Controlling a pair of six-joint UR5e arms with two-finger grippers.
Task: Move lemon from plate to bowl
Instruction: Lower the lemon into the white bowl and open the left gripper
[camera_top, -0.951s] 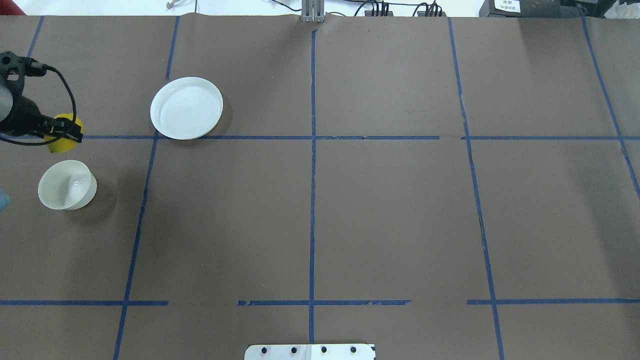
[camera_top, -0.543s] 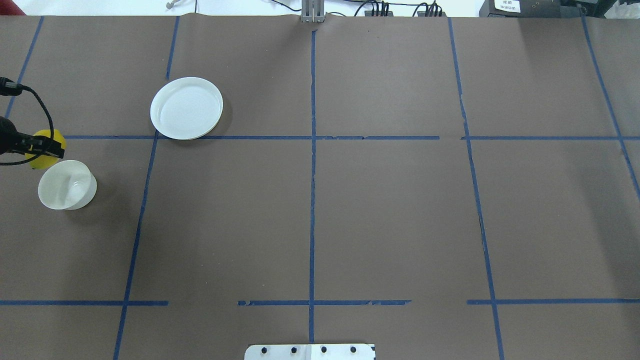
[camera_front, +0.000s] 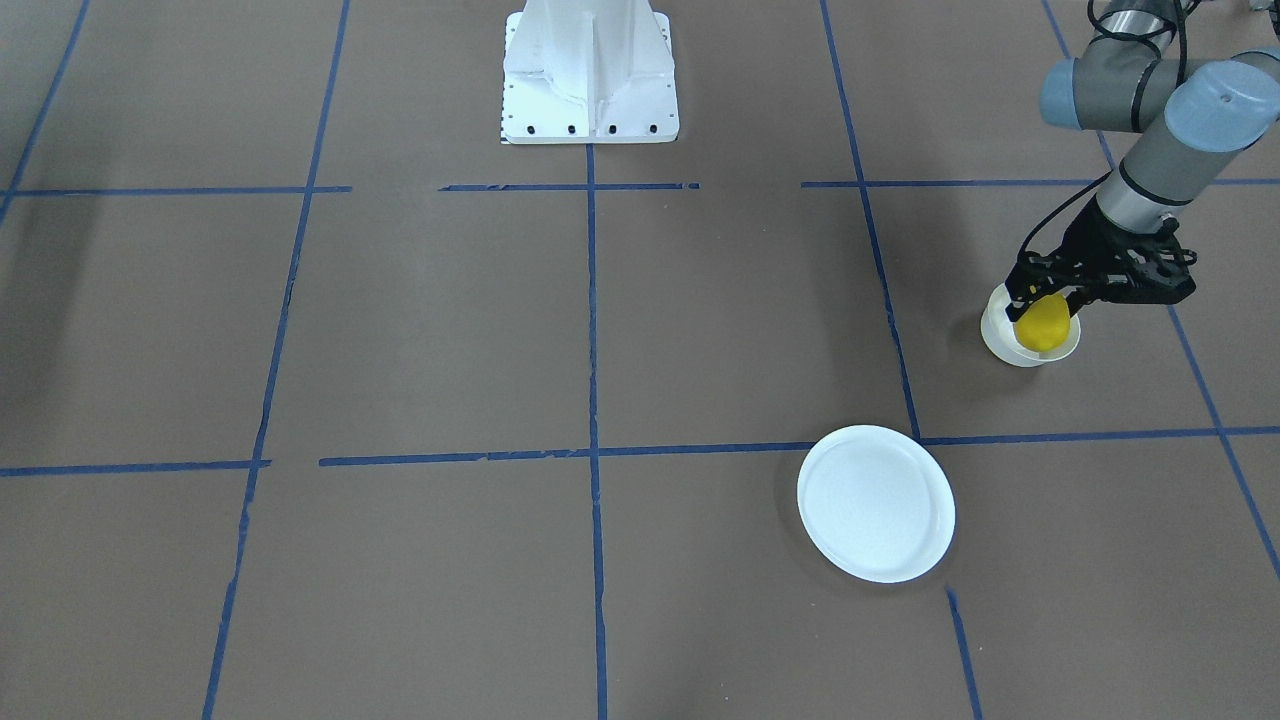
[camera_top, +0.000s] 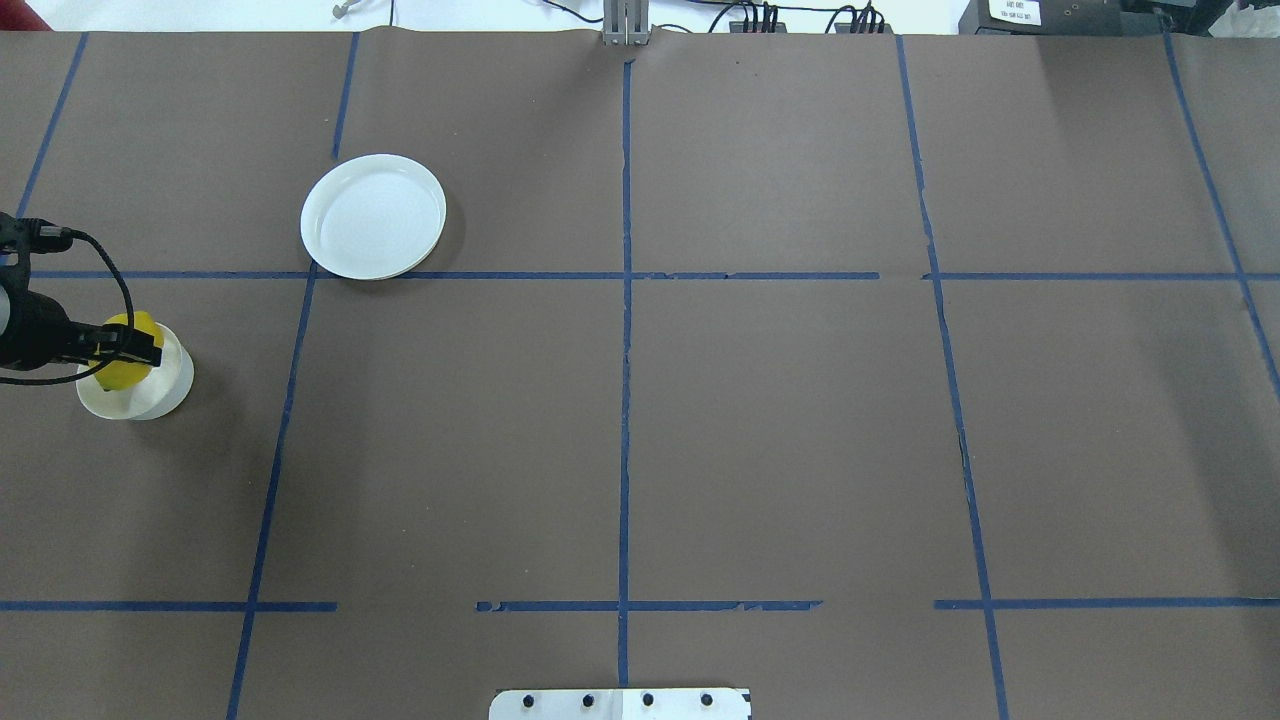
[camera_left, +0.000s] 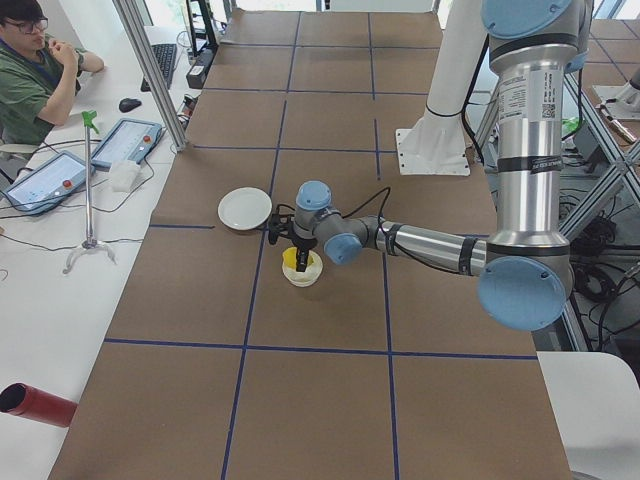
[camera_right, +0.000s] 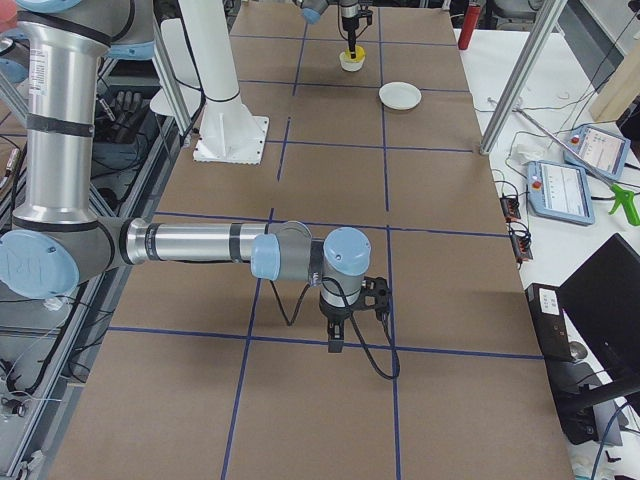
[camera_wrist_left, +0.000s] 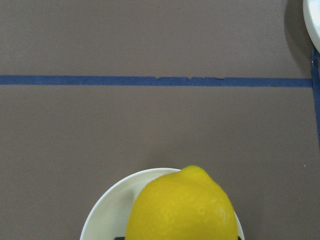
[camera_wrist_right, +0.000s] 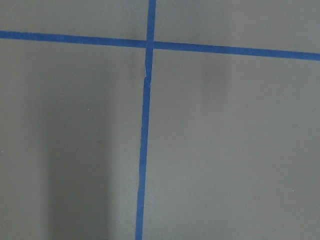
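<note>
My left gripper (camera_top: 126, 350) is shut on the bright yellow lemon (camera_top: 120, 376) and holds it right over the small off-white bowl (camera_top: 166, 386) at the table's left edge. In the front view the lemon (camera_front: 1042, 326) hangs at the bowl's (camera_front: 1000, 346) mouth. The left wrist view shows the lemon (camera_wrist_left: 180, 210) above the bowl's rim (camera_wrist_left: 105, 220). The flat white plate (camera_top: 373, 215) lies bare, farther out and to the right. My right gripper (camera_right: 336, 345) shows only in the right side view, pointing down near the table; I cannot tell whether it is open or shut.
Brown paper with blue tape lines (camera_top: 624, 300) covers the table. The robot's white base (camera_front: 590, 70) stands at the near middle edge. The right wrist view shows only paper and tape (camera_wrist_right: 145, 125). An operator (camera_left: 30, 80) sits beside the table.
My left gripper has carried the lemon from beyond the bowl toward the robot and now holds it over the bowl. The plate and bowl have not moved.
</note>
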